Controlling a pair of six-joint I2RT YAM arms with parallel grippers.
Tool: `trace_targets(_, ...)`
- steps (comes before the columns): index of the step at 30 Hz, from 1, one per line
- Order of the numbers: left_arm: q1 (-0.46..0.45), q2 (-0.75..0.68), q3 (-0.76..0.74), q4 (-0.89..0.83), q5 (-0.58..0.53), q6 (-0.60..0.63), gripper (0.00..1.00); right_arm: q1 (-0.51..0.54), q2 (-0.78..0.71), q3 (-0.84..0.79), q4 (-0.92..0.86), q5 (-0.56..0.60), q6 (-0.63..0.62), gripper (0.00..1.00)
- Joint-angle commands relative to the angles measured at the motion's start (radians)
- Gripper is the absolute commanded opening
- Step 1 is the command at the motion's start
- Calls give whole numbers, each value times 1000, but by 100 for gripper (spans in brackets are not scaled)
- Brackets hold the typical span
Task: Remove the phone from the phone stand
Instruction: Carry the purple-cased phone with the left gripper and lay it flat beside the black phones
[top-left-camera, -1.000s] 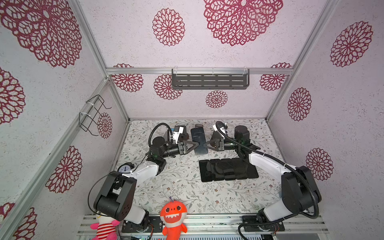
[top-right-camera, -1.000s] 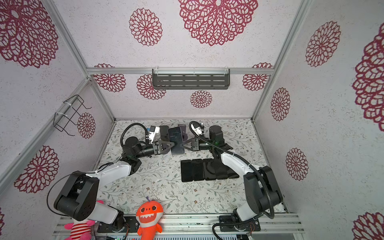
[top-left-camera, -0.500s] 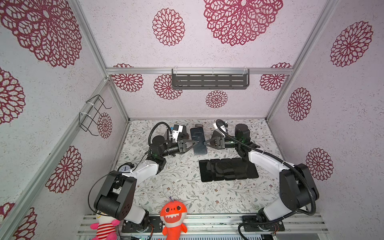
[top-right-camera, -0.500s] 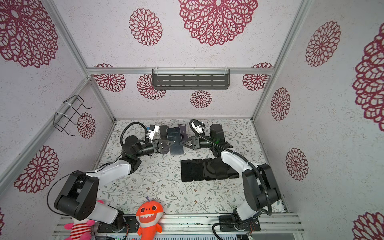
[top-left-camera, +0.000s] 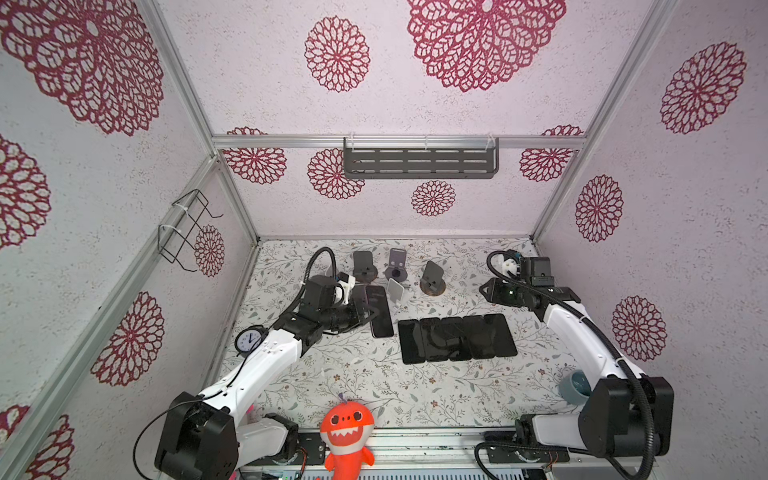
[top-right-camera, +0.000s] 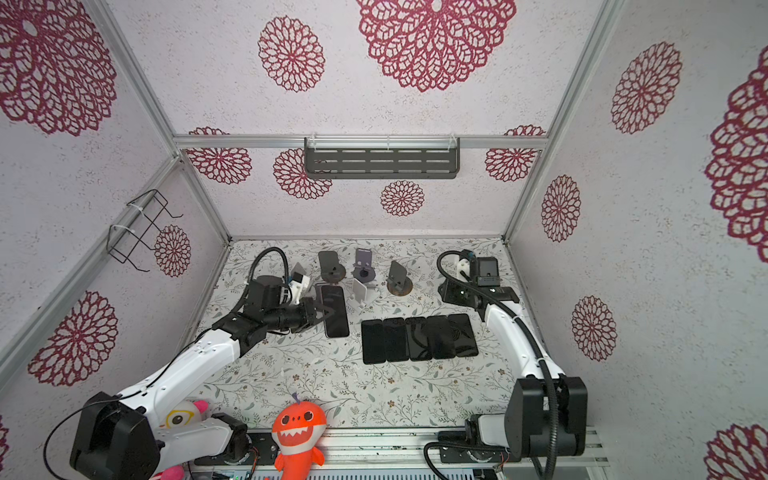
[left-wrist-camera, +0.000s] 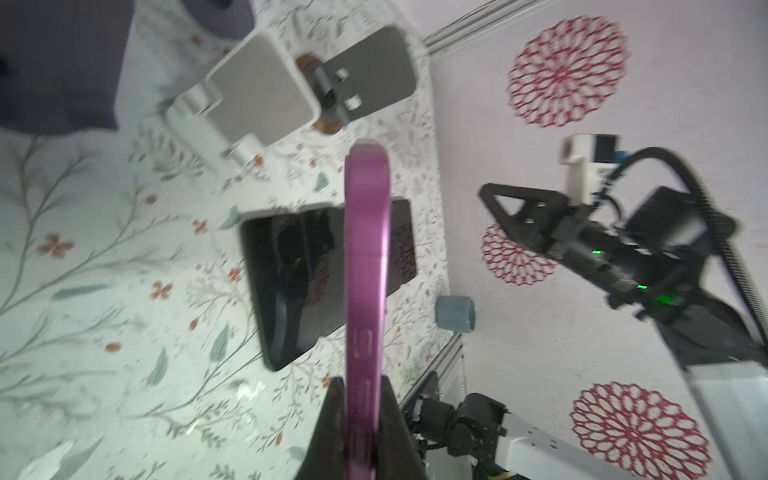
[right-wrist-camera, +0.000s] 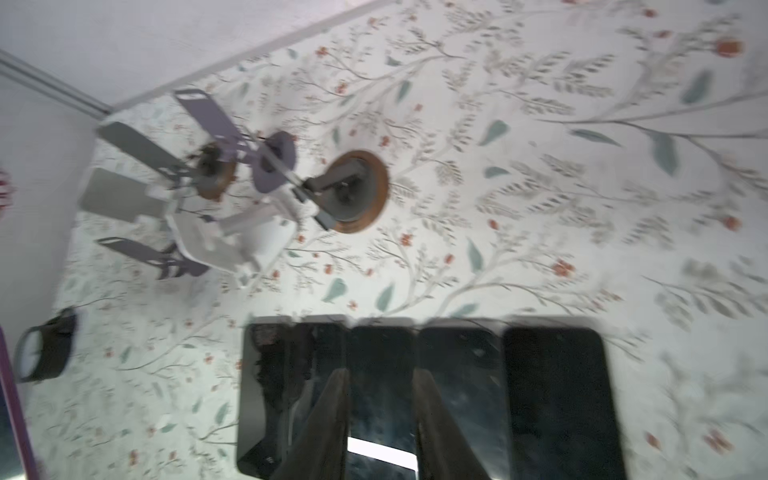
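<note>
The left gripper is clamped on the purple-cased phone, off and just beside the white phone stand; the right gripper, well apart from it, is partly open, empty

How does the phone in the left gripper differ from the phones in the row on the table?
The phone is clamped by the left gripper; the row of phones lies free on the table. The phone is alone, purple-edged; the row of phones sits side by side. All have dark screens.
</note>
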Motion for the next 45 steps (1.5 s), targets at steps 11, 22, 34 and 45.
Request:
trace_targets(11, -105, 231, 38, -40, -148, 15, 0, -118, -3, -51, -117, 287, -61, 21)
trace_targets(22, -129, 369, 81, 26, -139, 28, 0, -182, 156, -94, -15, 274, -80, 5)
trace_targets(34, -135, 432, 84, 102, -127, -1, 0, -193, 235, -159, 26, 290, -85, 4)
trace_targets(45, -145, 493, 96, 101, -131, 2, 8, -193, 283, -171, 42, 222, -85, 6)
